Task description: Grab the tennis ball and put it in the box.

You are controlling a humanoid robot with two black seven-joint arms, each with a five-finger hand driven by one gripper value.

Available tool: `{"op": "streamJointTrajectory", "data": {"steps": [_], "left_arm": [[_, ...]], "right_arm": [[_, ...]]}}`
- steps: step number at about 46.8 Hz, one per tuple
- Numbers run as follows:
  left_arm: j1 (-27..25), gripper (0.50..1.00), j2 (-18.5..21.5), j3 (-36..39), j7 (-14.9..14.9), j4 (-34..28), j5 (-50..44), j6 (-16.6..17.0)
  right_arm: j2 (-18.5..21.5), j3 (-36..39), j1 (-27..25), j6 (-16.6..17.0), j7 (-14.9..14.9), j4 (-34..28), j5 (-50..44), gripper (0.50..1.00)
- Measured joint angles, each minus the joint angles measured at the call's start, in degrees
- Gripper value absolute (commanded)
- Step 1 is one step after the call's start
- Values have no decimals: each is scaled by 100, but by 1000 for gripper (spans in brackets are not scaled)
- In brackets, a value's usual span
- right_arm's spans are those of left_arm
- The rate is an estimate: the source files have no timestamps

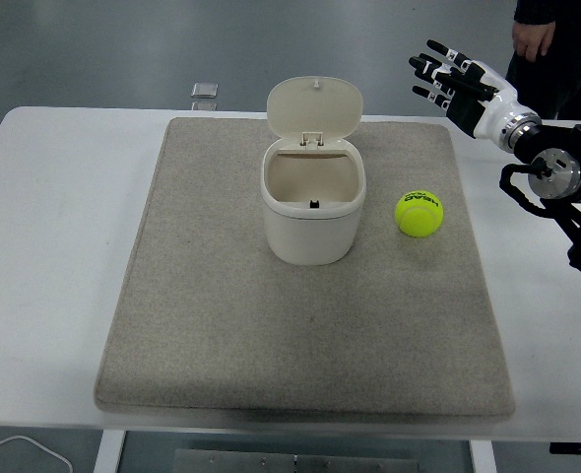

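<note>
Yellow-green tennis ball [419, 213] just right of open-lidded box [313, 202]; right hand [458, 87] above, fingers spread, empty.

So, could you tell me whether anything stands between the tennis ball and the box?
Nothing visible does. The tennis ball lies on the mat just right of the box, whose lid is flipped up, leaving the top open.

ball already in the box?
No, the tennis ball sits on the grey mat to the right of the open box, and the right hand is raised, holding nothing.
</note>
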Motion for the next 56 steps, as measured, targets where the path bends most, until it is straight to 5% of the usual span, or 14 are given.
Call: {"op": "streamJointTrajectory", "data": {"steps": [56], "left_arm": [[-34, 992, 0, 9, 0, -17, -7, -3]], "right_arm": [[-100, -67, -12, 82, 62, 22, -105, 932]]}}
